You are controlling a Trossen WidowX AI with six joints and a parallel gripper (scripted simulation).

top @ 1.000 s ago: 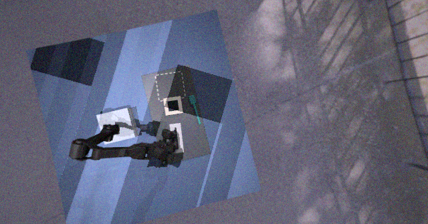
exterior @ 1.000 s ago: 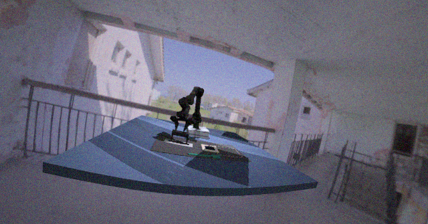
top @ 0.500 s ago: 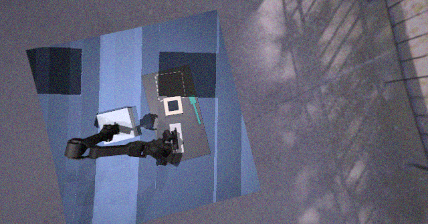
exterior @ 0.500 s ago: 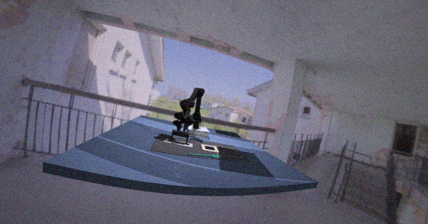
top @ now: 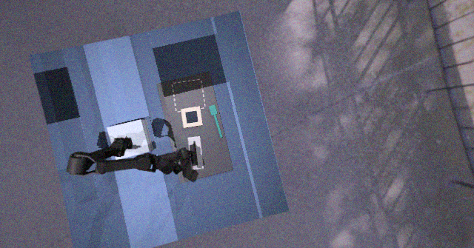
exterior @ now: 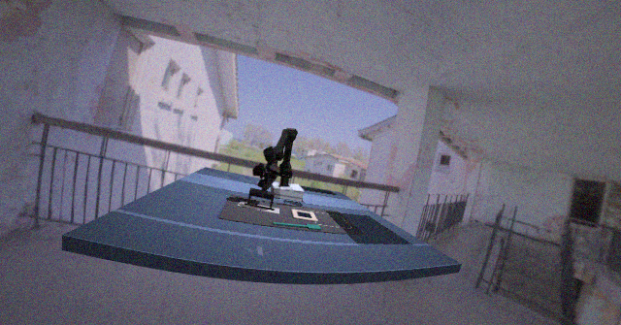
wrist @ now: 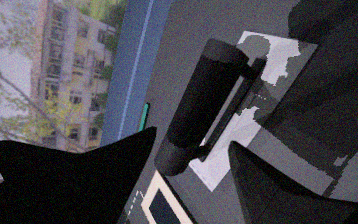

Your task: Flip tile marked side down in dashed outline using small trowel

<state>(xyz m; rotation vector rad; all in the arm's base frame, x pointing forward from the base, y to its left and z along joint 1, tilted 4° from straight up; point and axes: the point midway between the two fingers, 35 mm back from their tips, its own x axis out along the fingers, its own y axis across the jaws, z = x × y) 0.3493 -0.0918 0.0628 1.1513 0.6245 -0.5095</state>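
Observation:
The tile (top: 191, 117) (exterior: 304, 214) (wrist: 166, 206), a pale square with a dark centre facing up, lies flat on the mat (top: 168, 107). Its far edge meets one side of the dashed outline (top: 187, 81), which is otherwise bare. The trowel (top: 194, 153) (exterior: 262, 194) (wrist: 200, 100) has a flat whitish blade and a raised black bar handle. It lies on the mat on the other side of the tile from the outline. My gripper (wrist: 192, 138) is open and empty. The handle lies slantwise beyond the fingertips; exact clearance is unclear.
A slim teal tool (top: 212, 109) (exterior: 312, 227) (wrist: 144, 117) with a square head lies beside the tile near the mat's long edge. The arm's base stands on a white box (top: 127, 131) (exterior: 291, 191) behind the mat. Dark patches cross the blue table.

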